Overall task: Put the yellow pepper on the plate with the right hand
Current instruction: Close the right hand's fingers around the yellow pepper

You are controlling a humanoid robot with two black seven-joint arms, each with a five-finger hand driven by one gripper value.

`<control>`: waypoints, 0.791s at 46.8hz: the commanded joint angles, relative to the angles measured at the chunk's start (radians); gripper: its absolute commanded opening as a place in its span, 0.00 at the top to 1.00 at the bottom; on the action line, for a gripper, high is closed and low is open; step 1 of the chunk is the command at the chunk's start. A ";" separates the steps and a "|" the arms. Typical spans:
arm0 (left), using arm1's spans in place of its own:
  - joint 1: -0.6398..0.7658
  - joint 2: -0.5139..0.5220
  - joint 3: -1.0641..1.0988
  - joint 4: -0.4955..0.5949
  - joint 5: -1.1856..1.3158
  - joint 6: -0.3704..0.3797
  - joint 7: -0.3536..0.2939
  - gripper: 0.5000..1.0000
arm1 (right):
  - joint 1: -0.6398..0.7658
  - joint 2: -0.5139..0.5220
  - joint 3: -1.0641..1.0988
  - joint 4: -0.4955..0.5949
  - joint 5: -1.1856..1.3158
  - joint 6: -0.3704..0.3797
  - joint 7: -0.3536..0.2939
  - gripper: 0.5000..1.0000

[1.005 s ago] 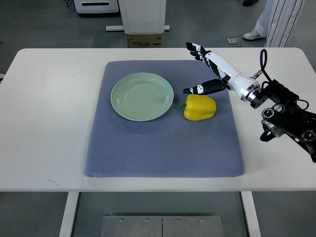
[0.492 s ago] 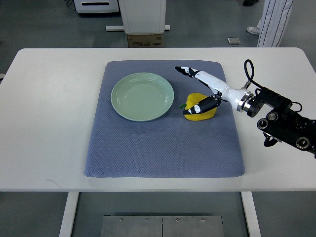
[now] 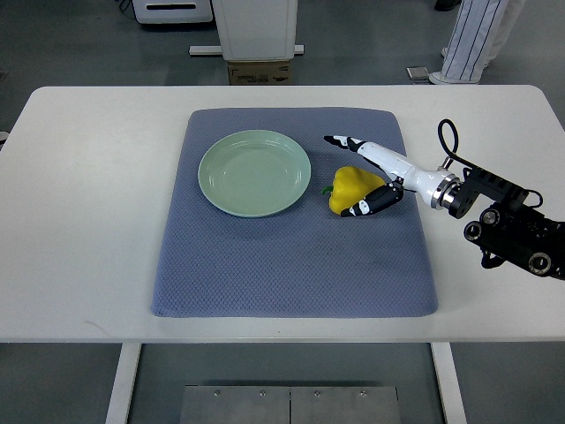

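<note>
A yellow pepper (image 3: 355, 184) lies on the blue-grey mat (image 3: 291, 261), just right of an empty pale green plate (image 3: 254, 172). My right hand (image 3: 340, 177) reaches in from the right edge and straddles the pepper. The fingers (image 3: 346, 142) stretch past its far side with a small gap to it. The thumb (image 3: 364, 207) lies against its near side. The hand is open around the pepper, which rests on the mat. The left arm is out of view.
The mat lies on a white table (image 3: 88, 221). The right arm's black wrist and forearm (image 3: 508, 230) hang over the table's right side. A person's striped trouser leg (image 3: 463, 40) stands beyond the far right corner. A white pedestal (image 3: 256, 31) stands behind the table.
My right hand has come down and left from above the mat's far right to the pepper, with fingers and thumb now on either side of it. The pepper has turned slightly.
</note>
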 commanded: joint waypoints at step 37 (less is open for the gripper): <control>0.000 0.000 0.000 -0.001 0.001 0.000 0.000 0.00 | -0.039 0.066 -0.004 -0.102 -0.019 -0.003 0.001 0.79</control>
